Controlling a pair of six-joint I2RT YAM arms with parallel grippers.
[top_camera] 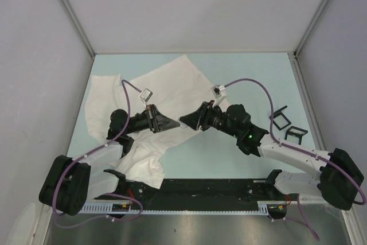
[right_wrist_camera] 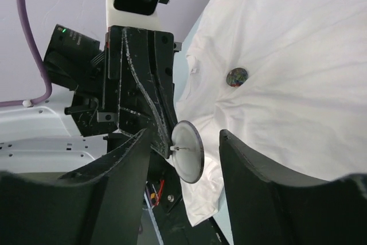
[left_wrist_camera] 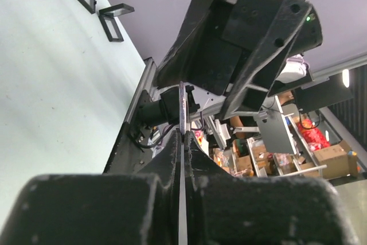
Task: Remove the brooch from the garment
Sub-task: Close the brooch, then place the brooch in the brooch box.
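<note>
Between the table's point(top_camera: 246, 78) side edges, my left pincer point(top_camera: 175, 123) clamps the silvery disc point(right_wrist_camera: 187, 151), right pincer point(top_camera: 188, 121) agape; early release could drop it.

We see the round silver brooch point(right_wrist_camera: 188, 151) held by its edge in the left tool point(right_wrist_camera: 170, 145). The big white shirt point(top_camera: 166, 81) lies crumpled on the desk point(top_camera: 241, 73).
</note>
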